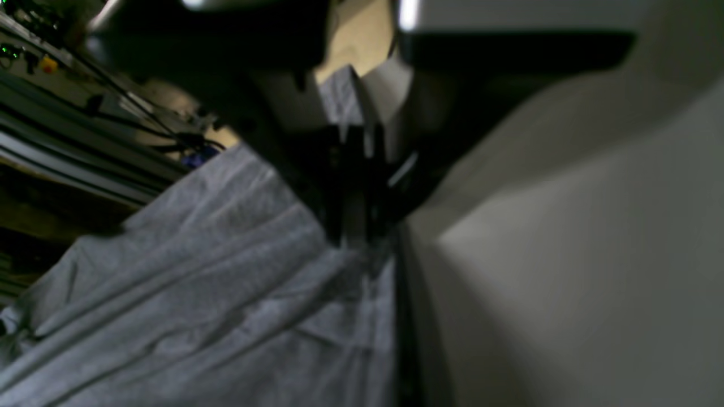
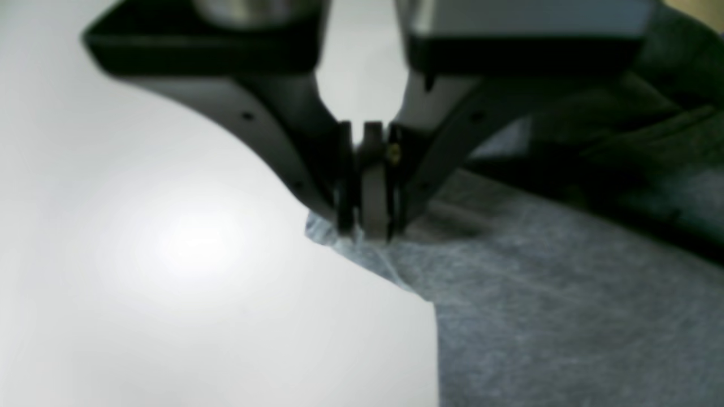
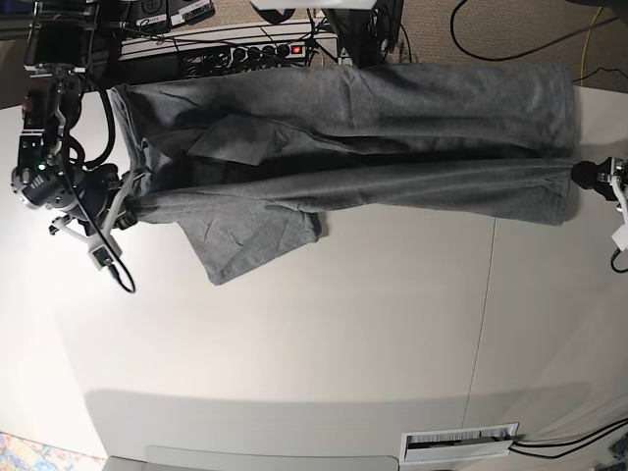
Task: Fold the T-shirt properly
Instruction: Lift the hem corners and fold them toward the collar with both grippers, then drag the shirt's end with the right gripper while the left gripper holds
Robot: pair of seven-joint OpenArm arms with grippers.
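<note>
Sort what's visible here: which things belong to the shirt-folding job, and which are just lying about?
Part of the job:
- T-shirt, stretched between both arms
- left end effector, shut on the T-shirt's edge
- right end effector, shut on a corner of the T-shirt
- table

Just lying about:
- power strip with cables, behind the table
- slotted white plate near the front edge

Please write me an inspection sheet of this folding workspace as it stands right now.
Surface: white table, bare in front of the shirt.
Job's things: grey T-shirt stretched across the far side of the table, creased lengthwise, one sleeve hanging toward the near side.
Clutter: nothing seen on the table.
Grippers: left gripper shut on the T-shirt's edge; right gripper shut on a corner of the cloth.
Cables: black cables loop by the right arm; more run behind the table.
Surroundings: power strip with a red switch behind the far edge; vent grille at the near edge.
</note>
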